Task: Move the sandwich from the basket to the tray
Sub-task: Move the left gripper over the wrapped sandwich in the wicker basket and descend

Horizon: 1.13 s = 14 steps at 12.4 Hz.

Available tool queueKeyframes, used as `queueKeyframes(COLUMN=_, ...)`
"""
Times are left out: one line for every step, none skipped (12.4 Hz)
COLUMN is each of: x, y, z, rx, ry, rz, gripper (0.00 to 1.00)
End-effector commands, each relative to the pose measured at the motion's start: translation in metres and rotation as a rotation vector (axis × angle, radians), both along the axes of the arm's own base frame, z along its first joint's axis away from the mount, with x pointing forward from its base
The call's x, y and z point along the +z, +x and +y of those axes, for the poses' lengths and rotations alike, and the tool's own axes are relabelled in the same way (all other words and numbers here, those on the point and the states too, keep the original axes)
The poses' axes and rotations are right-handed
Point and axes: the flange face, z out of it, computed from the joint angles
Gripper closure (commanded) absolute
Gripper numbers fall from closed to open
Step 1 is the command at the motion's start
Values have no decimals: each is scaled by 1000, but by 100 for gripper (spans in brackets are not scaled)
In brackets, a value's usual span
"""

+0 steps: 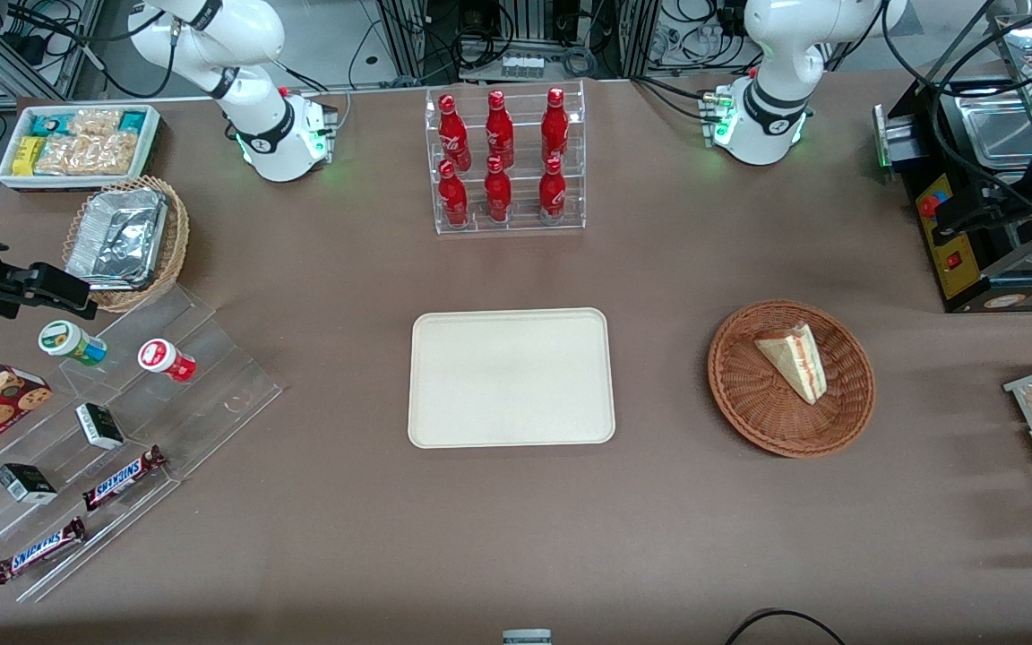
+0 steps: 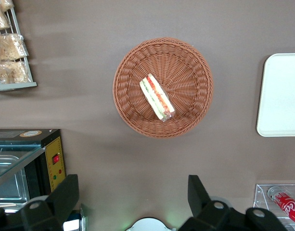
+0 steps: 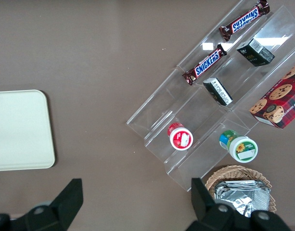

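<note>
Sandwich lies in your basket, well apart from the bare tray; nothing is moved yet. Your gripper hovers high off to the back right of the basket, jaws wide, empty.

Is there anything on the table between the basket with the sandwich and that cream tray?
Nothing: the front view shows only bare brown tabletop between the basket and the tray. The gripper is open above the table beside the basket.
</note>
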Motion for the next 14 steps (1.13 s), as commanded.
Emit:
queueKeyframes(x=4, y=-1, z=3, rx=6, ry=-4, rz=14, gripper=0)
queueKeyframes(x=-1, y=1, z=3, rx=6, ry=1, rz=17, gripper=0)
queueKeyframes(x=-12, y=3, z=5, rx=7, ry=7, rz=20, gripper=0)
queueKeyframes(x=-28, y=6, z=4, rx=7, ry=1, rz=22, gripper=0)
queueKeyframes(x=-47, y=5, z=8, rx=25, ry=3, rz=29, gripper=0)
queueKeyframes(x=-66, y=6, z=15, rx=42, ry=-3, rz=22, gripper=0)
queueKeyframes(x=-85, y=4, z=17, rx=51, ry=-4, rz=-7, gripper=0)
queueKeyframes(x=-105, y=3, z=17, rx=79, ry=-2, rz=-19, gripper=0)
queueKeyframes(x=-123, y=4, z=16, rx=151, ry=2, rz=-25, gripper=0)
queueKeyframes(x=-136, y=6, z=15, rx=244, ry=5, rz=-43, gripper=0)
queueKeyframes(x=-149, y=6, z=9, rx=315, ry=11, rz=-55, gripper=0)
queueKeyframes(x=-160, y=5, z=3, rx=355, ry=17, rz=-53, gripper=0)
queueKeyframes(x=-166, y=4, z=-6, rx=353, ry=22, rz=-51, gripper=0)
queueKeyframes(x=-175, y=2, z=-10, rx=367, ry=23, rz=-52, gripper=0)
